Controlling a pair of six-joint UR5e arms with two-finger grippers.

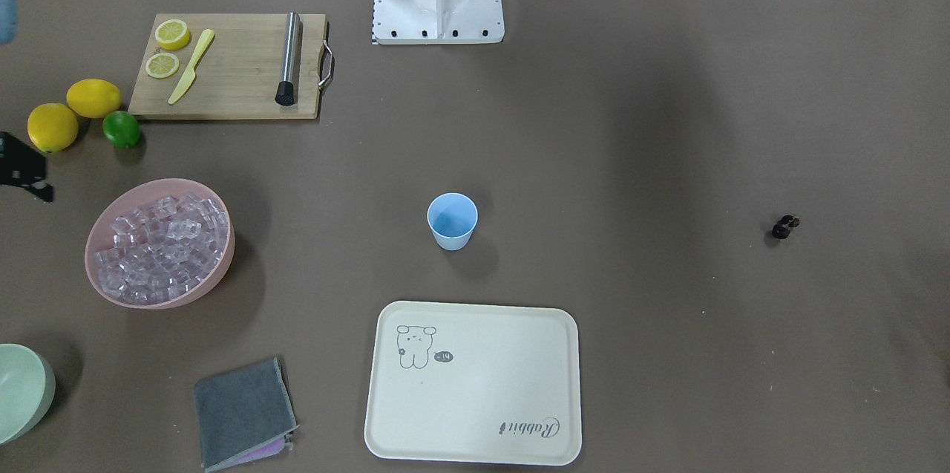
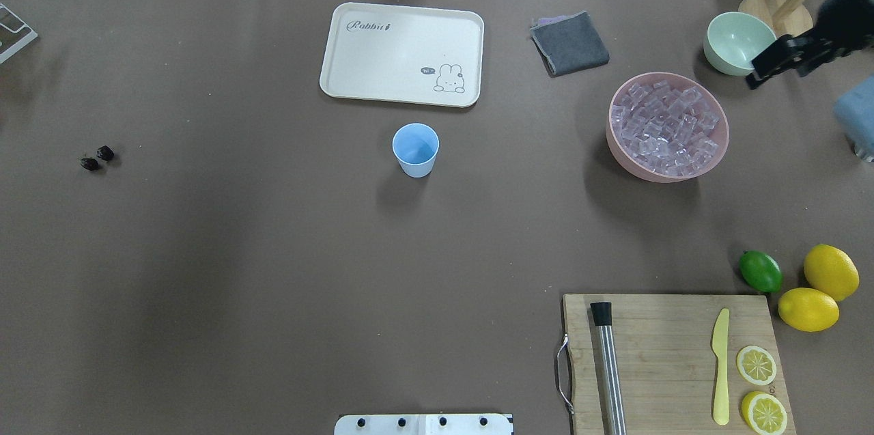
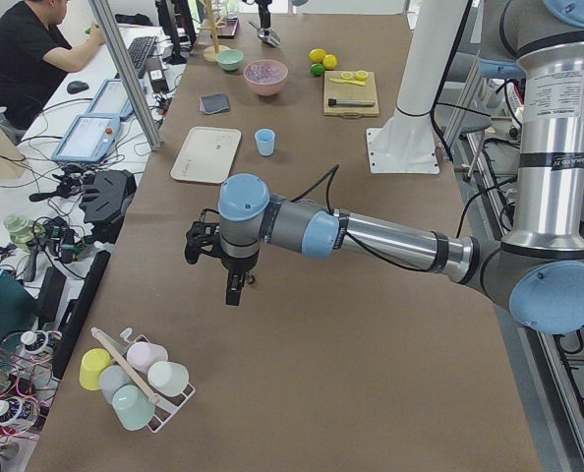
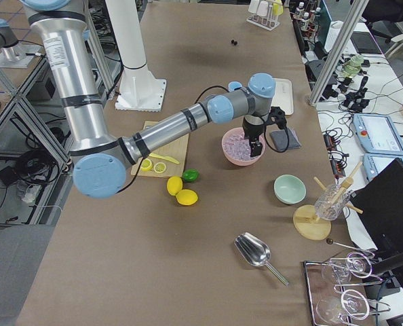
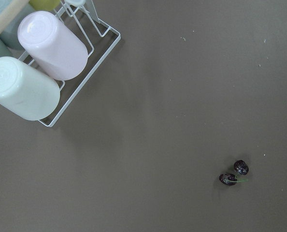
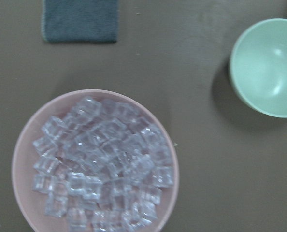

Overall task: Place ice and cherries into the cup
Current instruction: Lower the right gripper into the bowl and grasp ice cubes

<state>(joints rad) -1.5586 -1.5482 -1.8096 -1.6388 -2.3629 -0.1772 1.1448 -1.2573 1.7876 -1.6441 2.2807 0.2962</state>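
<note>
Glassy ice cubes (image 2: 666, 128) fill round pink bowl (image 2: 666, 177); left fingers (image 3: 234, 291), right fingers (image 2: 765, 69) state unclear

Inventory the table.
cup: one, blue, centre
ice: many, clear, in pink bowl
pink bowl: one, robot's right
cherries: two, near-black, robot's left
tray: one, cream, beyond cup
cloth: one, grey, beside tray
green bowl: one, pale, far right
board: one, wooden, near right
muddler: one, steel, on board
knife: one, yellow, on board
lemon slices: two, yellow, on board
lemons: two, yellow, beside board
lime: one, green, by lemons
scoop: one, metal, right end
racked cups: several, pastel, left end
left gripper: one, black, near cherries
right gripper: one, black, over ice
</note>
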